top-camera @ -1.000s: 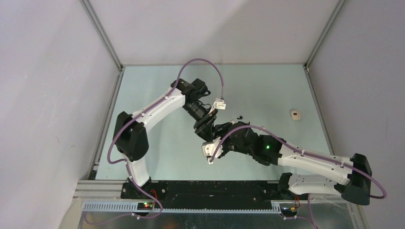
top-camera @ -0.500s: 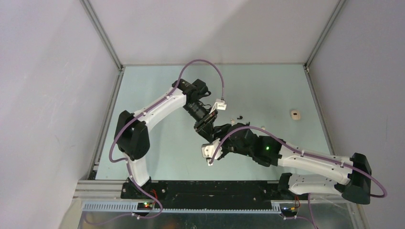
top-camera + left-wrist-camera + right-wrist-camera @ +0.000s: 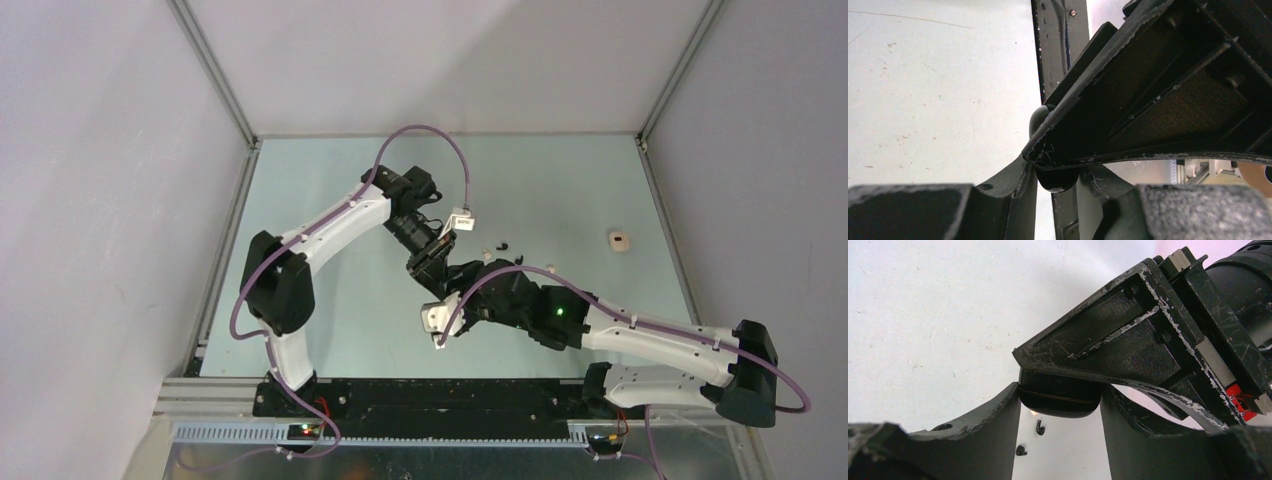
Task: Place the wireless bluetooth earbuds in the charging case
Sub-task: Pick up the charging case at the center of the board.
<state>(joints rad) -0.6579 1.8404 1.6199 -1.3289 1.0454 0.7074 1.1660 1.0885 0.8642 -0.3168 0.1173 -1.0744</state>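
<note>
Now that the left end effector [image 3: 1055,172] has closed to pinch the black charging case [image 3: 1060,402], also clamped by the right end effector [image 3: 1059,390] above mid-table, it can probably be opened, while black earbuds [image 3: 1040,427] lie loose on the table [image 3: 923,315] just far-right of it.

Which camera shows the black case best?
The right wrist view: the black case sits large between two fingers, seam visible. The left wrist view shows only its glossy end; from above, the arms hide it.
</note>
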